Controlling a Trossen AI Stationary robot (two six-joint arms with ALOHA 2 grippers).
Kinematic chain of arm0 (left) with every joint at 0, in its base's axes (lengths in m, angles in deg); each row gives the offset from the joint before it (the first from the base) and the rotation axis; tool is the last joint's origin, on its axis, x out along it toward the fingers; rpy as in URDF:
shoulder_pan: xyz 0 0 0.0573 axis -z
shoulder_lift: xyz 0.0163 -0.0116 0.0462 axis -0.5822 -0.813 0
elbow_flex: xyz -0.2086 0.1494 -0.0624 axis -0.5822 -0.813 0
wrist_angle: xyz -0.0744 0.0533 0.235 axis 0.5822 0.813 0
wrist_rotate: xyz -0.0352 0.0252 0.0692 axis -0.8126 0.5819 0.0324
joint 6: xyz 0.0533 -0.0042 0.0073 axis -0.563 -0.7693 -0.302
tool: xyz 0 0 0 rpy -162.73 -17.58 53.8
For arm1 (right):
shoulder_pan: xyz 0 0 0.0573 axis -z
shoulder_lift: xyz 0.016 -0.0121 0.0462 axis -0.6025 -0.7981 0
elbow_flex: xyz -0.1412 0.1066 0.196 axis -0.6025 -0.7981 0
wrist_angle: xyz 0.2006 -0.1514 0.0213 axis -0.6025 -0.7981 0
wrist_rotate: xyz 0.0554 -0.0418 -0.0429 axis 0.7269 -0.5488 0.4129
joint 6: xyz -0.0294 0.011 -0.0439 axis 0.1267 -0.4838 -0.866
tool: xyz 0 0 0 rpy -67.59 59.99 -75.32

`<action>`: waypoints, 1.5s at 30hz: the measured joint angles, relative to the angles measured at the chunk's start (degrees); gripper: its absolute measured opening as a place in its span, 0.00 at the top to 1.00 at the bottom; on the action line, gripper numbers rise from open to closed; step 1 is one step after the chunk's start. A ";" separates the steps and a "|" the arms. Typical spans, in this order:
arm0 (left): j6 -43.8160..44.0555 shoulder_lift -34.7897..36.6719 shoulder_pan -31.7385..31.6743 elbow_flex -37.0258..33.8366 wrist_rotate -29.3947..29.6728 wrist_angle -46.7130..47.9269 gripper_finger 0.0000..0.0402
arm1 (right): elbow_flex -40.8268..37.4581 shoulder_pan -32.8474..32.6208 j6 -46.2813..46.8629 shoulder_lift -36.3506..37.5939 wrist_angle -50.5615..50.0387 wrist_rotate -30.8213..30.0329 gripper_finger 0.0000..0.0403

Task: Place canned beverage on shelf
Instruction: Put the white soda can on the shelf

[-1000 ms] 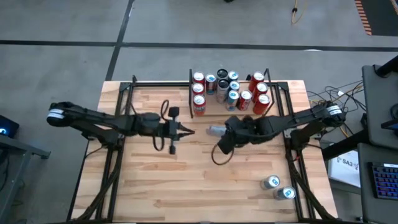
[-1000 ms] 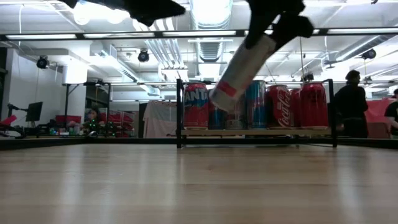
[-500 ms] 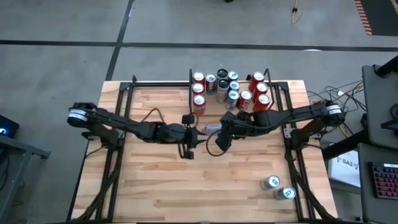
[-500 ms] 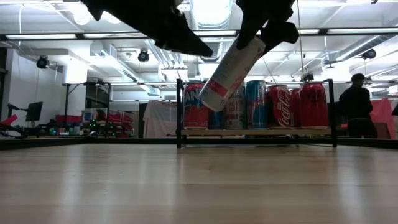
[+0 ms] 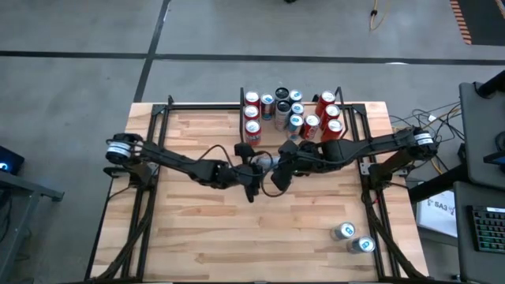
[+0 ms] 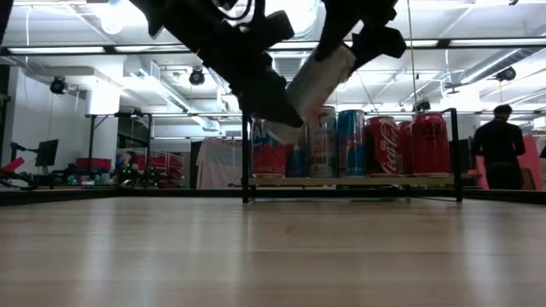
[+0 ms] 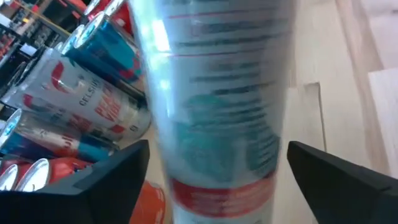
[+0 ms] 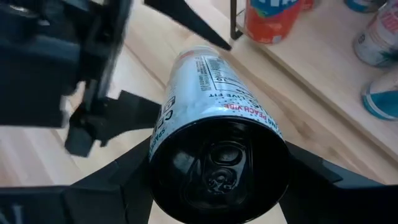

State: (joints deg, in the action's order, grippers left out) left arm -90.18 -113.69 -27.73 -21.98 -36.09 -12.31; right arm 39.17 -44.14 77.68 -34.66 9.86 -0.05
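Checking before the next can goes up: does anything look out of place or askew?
Two cans lie apart near the table's front right corner. The white can hangs tilted in the right claw, the open left claw straddling it.

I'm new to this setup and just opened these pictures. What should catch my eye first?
Mid-table, a slim white can hangs tilted in the air, gripped by the right end effector, while the left end effector stands open around its other end. Behind them, the shelf at the table's far edge is crowded with upright cans.
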 joint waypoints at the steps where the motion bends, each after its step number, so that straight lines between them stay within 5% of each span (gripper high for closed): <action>1: 0.07 -0.13 0.00 0.00 0.03 -0.16 0.08 | 0.00 0.00 -0.04 0.00 -0.03 0.04 0.39; 10: 2.88 -0.86 -0.07 0.25 1.02 -2.01 0.10 | -0.07 0.00 -0.75 0.00 5.47 0.56 0.39; 13: 2.56 -0.62 -0.11 0.25 1.66 -1.95 0.18 | -0.07 0.00 -0.61 -0.02 5.40 0.54 0.38; 17: 2.42 -0.45 -0.12 0.25 1.80 -1.99 0.42 | -0.07 0.00 -1.04 0.00 5.45 0.57 0.34; 21: 0.95 -0.13 -0.28 0.27 0.59 -1.63 0.45 | -0.07 0.00 -3.26 0.00 5.72 0.44 0.27; 31: -3.64 6.32 -3.29 -0.63 -17.87 -0.87 0.45 | 1.81 -0.93 -14.78 5.87 7.44 0.54 0.22; 38: -3.18 13.72 -6.25 -1.61 -42.75 -1.70 0.45 | 0.63 -4.48 -31.47 13.09 13.96 -0.51 0.25; 45: -0.64 16.04 -6.43 -1.78 -47.71 -1.61 0.45 | -7.28 -7.74 -45.56 15.52 24.90 0.25 0.26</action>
State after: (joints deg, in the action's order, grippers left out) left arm -90.82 -97.65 -34.15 -23.77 -83.80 -13.92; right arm 31.89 -51.88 32.12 -19.13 34.76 0.20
